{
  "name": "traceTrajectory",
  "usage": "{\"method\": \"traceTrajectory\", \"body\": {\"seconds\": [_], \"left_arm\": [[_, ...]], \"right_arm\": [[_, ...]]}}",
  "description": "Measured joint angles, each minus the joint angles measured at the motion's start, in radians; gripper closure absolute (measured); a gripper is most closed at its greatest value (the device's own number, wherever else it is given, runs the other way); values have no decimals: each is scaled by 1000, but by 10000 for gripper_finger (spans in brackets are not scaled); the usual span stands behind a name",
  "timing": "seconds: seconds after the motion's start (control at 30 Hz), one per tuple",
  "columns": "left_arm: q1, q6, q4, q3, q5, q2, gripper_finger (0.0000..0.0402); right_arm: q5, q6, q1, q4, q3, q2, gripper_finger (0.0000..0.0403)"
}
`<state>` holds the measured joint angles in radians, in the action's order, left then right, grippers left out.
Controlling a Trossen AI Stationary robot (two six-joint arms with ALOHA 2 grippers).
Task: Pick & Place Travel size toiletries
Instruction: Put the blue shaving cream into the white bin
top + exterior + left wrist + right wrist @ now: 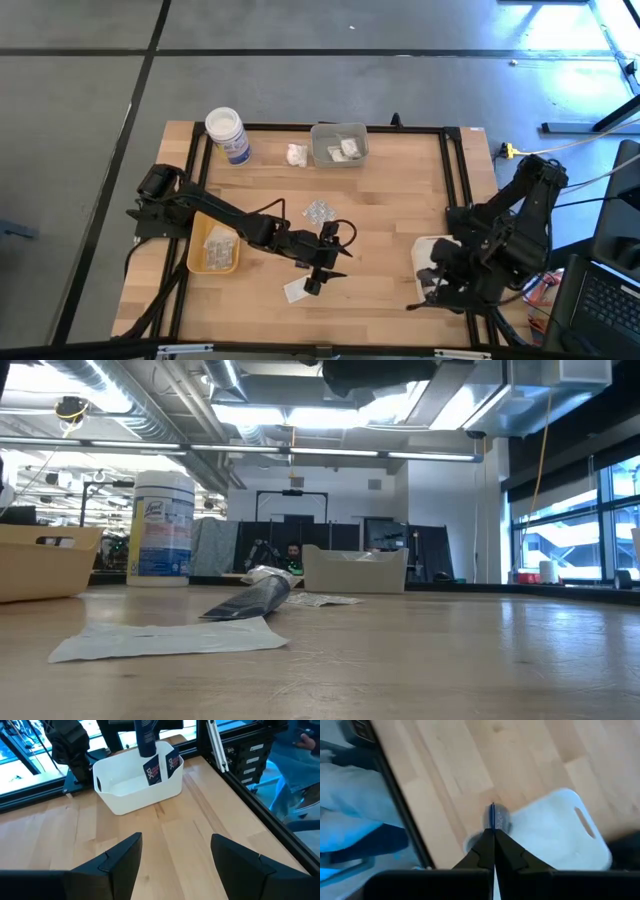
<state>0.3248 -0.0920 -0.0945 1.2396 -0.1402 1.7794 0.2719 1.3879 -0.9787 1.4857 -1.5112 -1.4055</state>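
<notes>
I saw the left gripper (347, 250) partly open over bare surface (390, 200) — the flat white sachet (297, 290) lay just beside it, the blister pack (320, 211) near. The right gripper (430, 285) sat pinched closed on a dark packet, over the white tray (135, 790) holding dark packets (160, 767).

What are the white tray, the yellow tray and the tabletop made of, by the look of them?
White tray: likely moulded plastic, smooth and slightly glossy, with rounded corners and a cut handle slot. Yellow tray: probably plastic too, matte; little detail shows. Tabletop: wood, pale planks with visible grain and seams, light satin finish.
</notes>
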Motion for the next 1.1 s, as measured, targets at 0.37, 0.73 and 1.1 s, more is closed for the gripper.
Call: {"method": "traceTrajectory", "body": {"seconds": [0.37, 0.73, 1.1], "left_arm": [[0, 0, -64, 0, -36, 0, 165], [0, -42, -77, 0, -45, 0, 167], [0, -53, -75, 0, -45, 0, 168]], "right_arm": [[-1, 141, -94, 85, 0, 0, 403], [21, 132, -15, 85, 0, 0, 403], [-25, -116, 216, 85, 0, 0, 403]]}}
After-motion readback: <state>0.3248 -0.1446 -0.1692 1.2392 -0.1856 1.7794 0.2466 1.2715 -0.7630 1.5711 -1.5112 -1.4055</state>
